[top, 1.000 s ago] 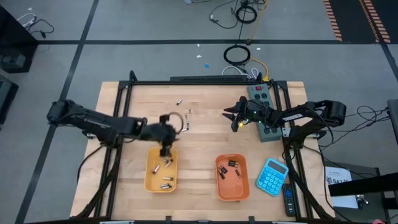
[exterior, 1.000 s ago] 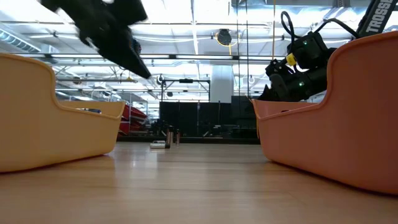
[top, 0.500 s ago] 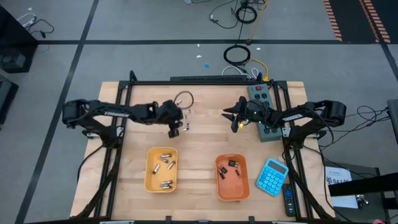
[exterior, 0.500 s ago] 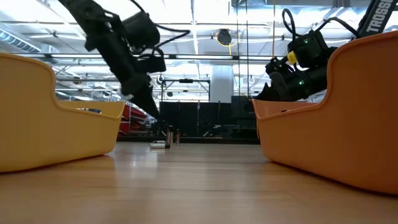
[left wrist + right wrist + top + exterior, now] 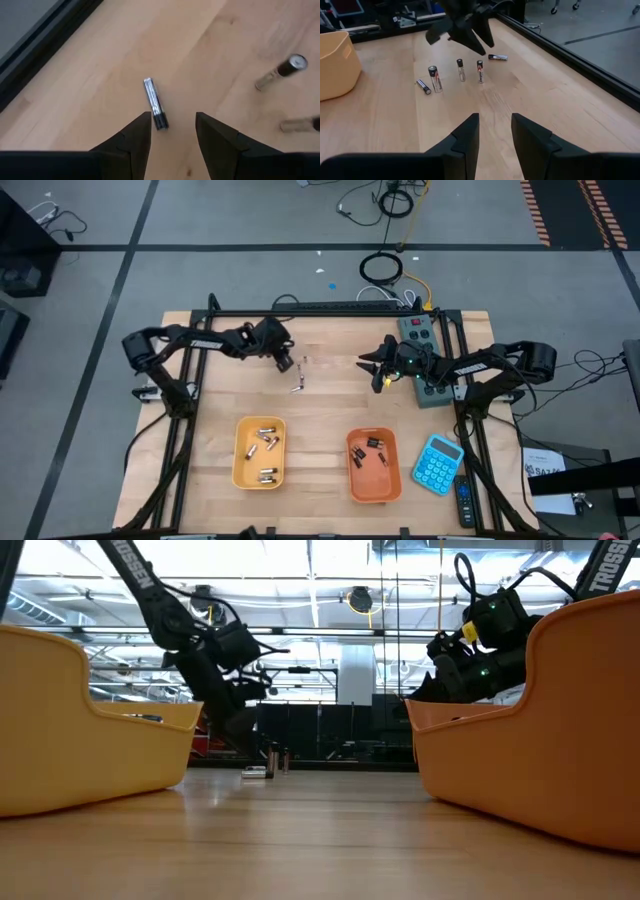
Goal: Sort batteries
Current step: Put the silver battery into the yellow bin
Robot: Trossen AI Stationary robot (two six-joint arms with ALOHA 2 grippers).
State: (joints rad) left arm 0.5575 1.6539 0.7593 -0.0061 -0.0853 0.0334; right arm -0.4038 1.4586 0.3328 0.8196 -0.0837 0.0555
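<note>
Left gripper [image 5: 172,131] open over lying battery [image 5: 155,104], its axis along the gap; right gripper [image 5: 495,131] open, farther off.

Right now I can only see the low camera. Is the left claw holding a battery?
Observer: No. The left claw is open and empty. It hovers over a battery lying flat on the table.
Operator: How many are out there to grab?
Observer: The waiting right claw has a camera that shows five loose ones. Three stand upright, like the biggest one, and two lie down.
Operator: What's inside the trays?
Observer: The yellow tray holds silvery batteries and the orange tray holds dark ones.
</note>
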